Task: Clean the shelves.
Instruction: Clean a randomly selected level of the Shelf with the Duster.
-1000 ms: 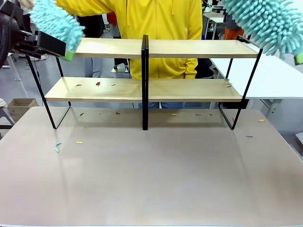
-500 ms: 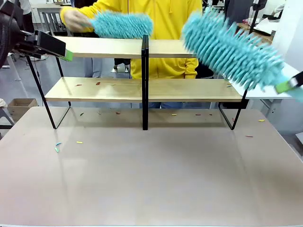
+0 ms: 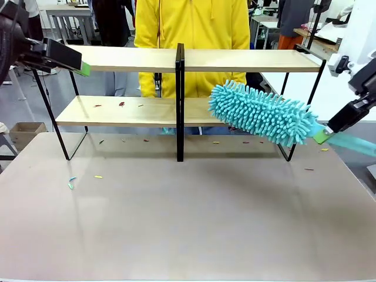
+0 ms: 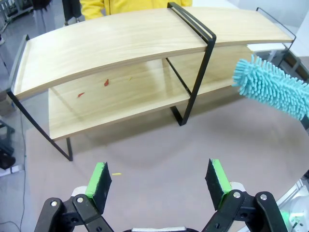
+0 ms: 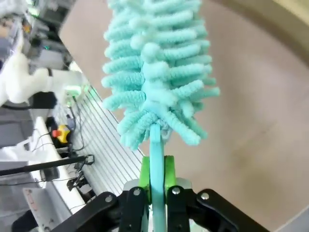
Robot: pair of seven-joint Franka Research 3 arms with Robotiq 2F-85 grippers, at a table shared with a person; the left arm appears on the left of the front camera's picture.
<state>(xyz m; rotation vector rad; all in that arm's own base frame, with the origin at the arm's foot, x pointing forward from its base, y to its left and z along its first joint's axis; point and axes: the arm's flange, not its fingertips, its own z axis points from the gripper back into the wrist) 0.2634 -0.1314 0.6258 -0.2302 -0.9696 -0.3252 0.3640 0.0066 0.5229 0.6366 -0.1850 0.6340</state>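
Tabletop [image 3: 188, 223] spreads wide before the shelves [image 3: 135, 110]; right tool [image 5: 155, 170] clamps the duster [image 3: 258, 113], left tool [image 4: 159, 176] gapes empty.

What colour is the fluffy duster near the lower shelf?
Turquoise; the duster shows best in the front view.

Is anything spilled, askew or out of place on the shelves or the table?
Yes. Small coloured scraps lie scattered on the lower board of the shelves and on the table below and before them, like unswept litter. Nothing looks askew or damaged.
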